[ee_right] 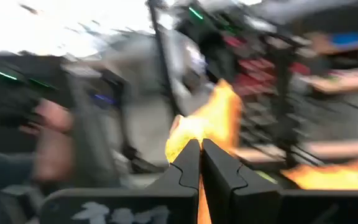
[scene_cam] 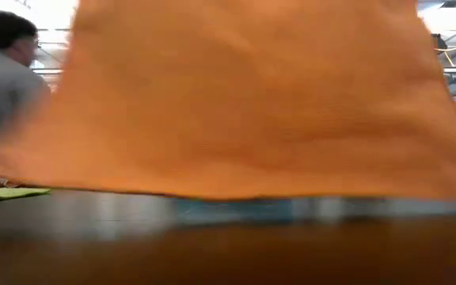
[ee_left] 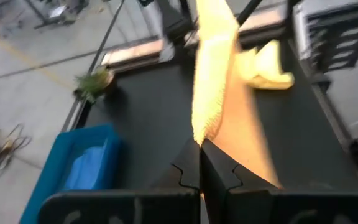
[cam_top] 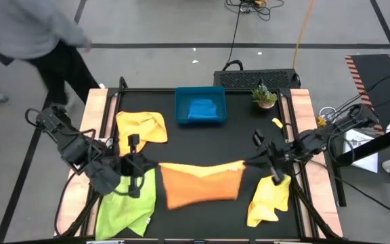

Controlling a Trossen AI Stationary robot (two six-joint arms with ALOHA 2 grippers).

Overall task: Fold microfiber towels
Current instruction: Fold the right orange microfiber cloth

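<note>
Orange towel (cam_top: 200,181) hangs stretched at the tabletop (cam_top: 202,139) centre, toward six o'clock. Left tool (cam_top: 156,163) pinches its nine o'clock corner and right tool (cam_top: 247,163) its three o'clock corner, both pressed together, judged to keep the top edge taut for folding.

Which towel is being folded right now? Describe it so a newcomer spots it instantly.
On the black table, look at the near middle, between the two arms. The orange towel hangs stretched there, its left corner pinched in the left gripper and its right corner in the right gripper, jaws shut. It is the only orange cloth and the only one held; the yellow towels and lime green towel lie loose.
</note>
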